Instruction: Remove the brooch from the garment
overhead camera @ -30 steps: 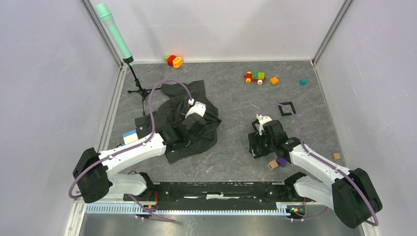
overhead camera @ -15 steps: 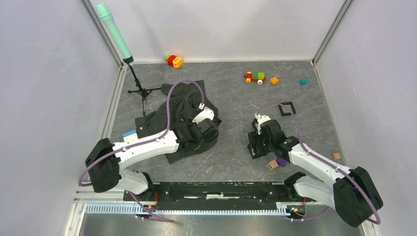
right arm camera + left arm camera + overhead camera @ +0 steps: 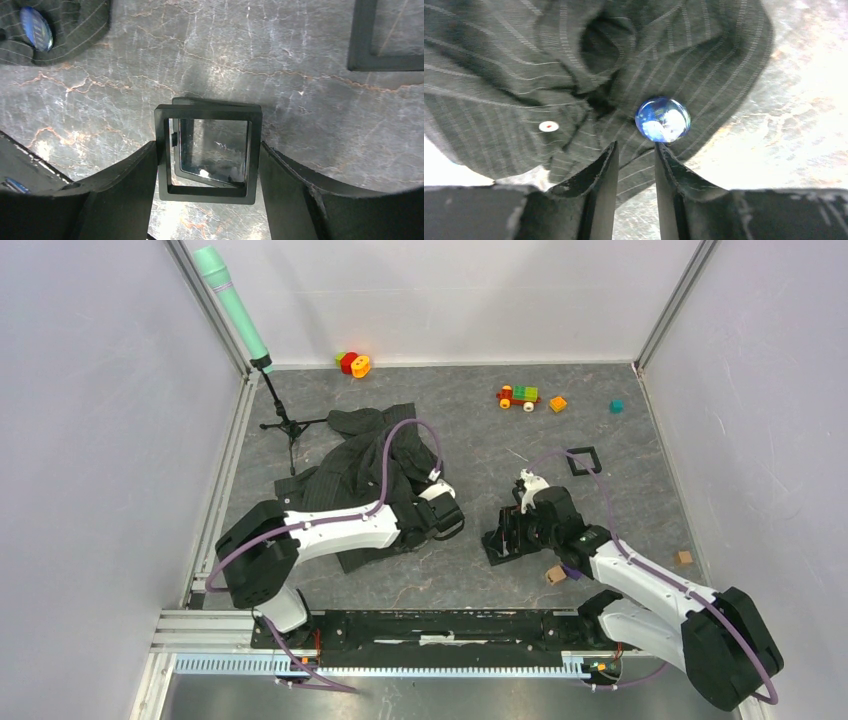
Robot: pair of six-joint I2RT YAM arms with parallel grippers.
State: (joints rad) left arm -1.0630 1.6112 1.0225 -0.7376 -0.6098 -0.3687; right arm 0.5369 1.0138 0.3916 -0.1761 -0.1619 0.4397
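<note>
While the L gripper (image 3: 636, 146) hangs low over the garment (image 3: 340, 475), its two fingers stand a little apart w/ only pinstriped cloth and marble showing in the gap, nothing pinched. The brooch (image 3: 662, 120), a shiny dark-blue bead, sits on the cloth just past the tip of one finger; can't tell if they touch. It's close to the garment's rounded hem, on the side facing the middle of the worktop (image 3: 480, 440). A white button (image 3: 548, 126) shows further back on the shirt. The garment lies bunched in the left half of the worktop, nearer the left edge than the right. The R gripper (image 3: 208, 146) is well to the right of that hem, its fingers pressed against both sides of a black square frame (image 3: 207, 111) w/ a clear pane, held tilted over the marble top. A 2nd black frame (image 3: 360, 35) lies flat further back, toward the right edge. Small toys incl. a teal cube (image 3: 616, 406) sit along the far edge.
</note>
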